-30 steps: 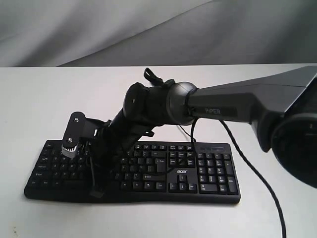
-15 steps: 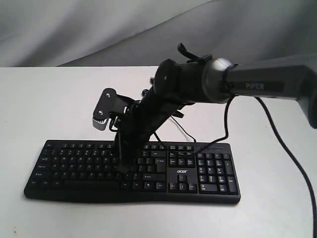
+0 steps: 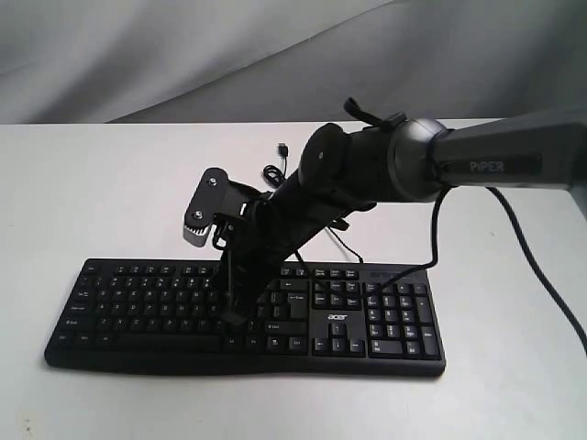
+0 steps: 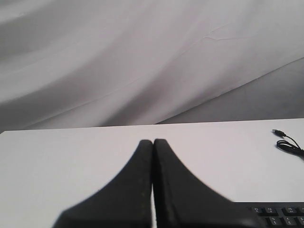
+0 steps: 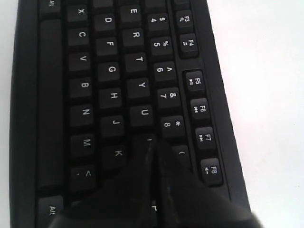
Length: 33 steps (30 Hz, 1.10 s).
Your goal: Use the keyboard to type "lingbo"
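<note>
The black keyboard (image 3: 367, 321) with the white "acer" logo lies across the front of the white table. My right arm reaches over from the right, and its right gripper (image 3: 234, 318) points down onto the middle letter keys. In the right wrist view the right gripper (image 5: 153, 145) is shut, with nothing held. Its tips rest at the I key, between U and K on the keyboard (image 5: 109, 71). My left gripper (image 4: 153, 141) is shut and empty, hovering over bare table, with a keyboard (image 4: 280, 211) corner beside it. It does not show in the exterior view.
The keyboard's thin USB cable (image 3: 275, 172) lies coiled behind the keyboard, its plug (image 3: 282, 147) loose on the table; the plug (image 4: 277, 132) also shows in the left wrist view. The arm's black cable (image 3: 541, 275) hangs at the right. A grey cloth (image 3: 183, 55) backs the table.
My right arm has swung from the keyboard's left part toward the middle, and its shut tips now sit on the keys near I. The keyboard has not moved.
</note>
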Tool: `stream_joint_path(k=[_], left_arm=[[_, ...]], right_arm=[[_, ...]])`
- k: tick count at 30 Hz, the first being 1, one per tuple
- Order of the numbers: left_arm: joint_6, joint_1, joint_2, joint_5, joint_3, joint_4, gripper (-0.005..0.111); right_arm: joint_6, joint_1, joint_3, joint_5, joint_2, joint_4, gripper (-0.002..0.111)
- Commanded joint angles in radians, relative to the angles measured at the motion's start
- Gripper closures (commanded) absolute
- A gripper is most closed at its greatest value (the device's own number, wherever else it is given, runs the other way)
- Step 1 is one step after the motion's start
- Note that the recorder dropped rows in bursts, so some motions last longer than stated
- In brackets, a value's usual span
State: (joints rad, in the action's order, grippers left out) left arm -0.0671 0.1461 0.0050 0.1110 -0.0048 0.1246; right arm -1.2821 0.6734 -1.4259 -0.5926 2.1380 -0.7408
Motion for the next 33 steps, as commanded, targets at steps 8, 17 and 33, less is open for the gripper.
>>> stream_joint_path(k=[8,17,33], left_arm=[[-0.002,-0.007,-0.005,-0.009,0.005,0.000,0.106],[-0.002,-0.007,-0.005,-0.009,0.005,0.000,0.106],[-0.002,-0.007,-0.005,-0.009,0.005,0.000,0.106]], right_arm=[[-0.014,-0.008,0.010,0.009,-0.002,0.001,0.108],[-0.016,-0.008,0.010,0.016,0.018,0.005,0.108],[-0.037,-0.006,0.010,0.001,0.014,0.000,0.108]])
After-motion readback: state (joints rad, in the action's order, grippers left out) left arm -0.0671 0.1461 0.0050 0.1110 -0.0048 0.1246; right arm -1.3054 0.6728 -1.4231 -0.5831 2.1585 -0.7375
